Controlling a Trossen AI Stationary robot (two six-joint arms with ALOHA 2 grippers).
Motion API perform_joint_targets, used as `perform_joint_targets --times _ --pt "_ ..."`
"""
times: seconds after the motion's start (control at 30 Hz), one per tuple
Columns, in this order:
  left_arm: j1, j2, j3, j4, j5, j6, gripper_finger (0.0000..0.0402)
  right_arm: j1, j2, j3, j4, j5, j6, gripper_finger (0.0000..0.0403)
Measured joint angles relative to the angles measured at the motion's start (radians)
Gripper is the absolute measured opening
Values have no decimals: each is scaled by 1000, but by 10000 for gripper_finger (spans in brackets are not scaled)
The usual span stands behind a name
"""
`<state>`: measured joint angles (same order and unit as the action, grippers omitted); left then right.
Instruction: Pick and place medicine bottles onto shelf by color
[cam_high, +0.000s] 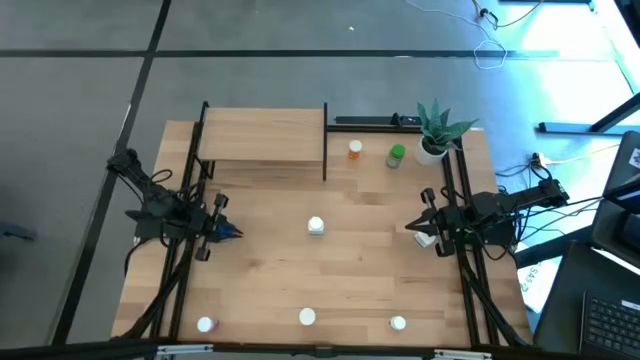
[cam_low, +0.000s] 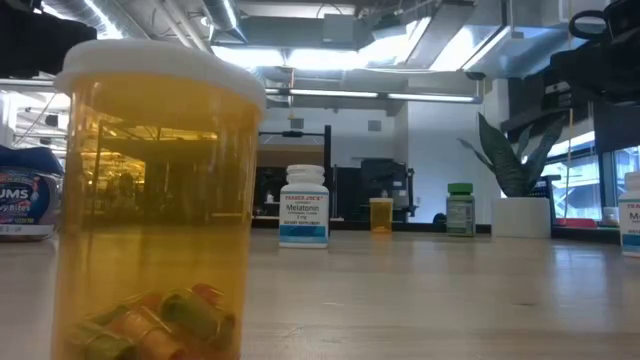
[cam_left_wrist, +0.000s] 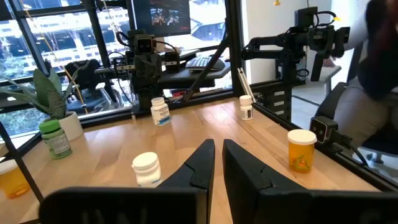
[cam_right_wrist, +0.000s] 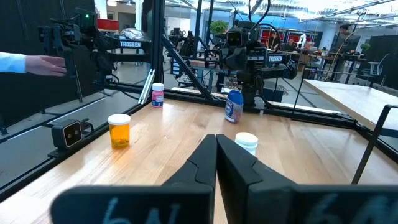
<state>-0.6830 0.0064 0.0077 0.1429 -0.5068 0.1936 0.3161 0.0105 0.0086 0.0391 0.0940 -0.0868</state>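
My left gripper (cam_high: 228, 232) and right gripper (cam_high: 412, 225) wait at opposite edges of the pale, grained wooden surface (cam_high: 270, 270), jaws closed on nothing. The raised plank shelf (cam_high: 262, 134) on thin black posts stands bare at the far left. A squat white bottle (cam_high: 316, 226) sits mid-surface; an orange bottle (cam_high: 355, 151) and a green bottle (cam_high: 396, 155) stand beside the leafy potted plant (cam_high: 436, 130). Three white-capped cylinders (cam_high: 306, 318) line the near edge.
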Motion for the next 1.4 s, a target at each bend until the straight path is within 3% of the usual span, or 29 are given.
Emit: perform_joint_targets --times 0.4,0.7,0.97,1.4 --pt "0 0 8 2 -5 -2 27 0 0 0 0 0 0 14" --pt "0 32 172 -73 -6 -160 27 0 0 0 0 0 0 14" --pt "0 208 370 -334 -9 -328 27 0 0 0 0 0 0 14" --pt "0 585 732 -702 -8 -803 27 0 0 0 0 0 0 14"
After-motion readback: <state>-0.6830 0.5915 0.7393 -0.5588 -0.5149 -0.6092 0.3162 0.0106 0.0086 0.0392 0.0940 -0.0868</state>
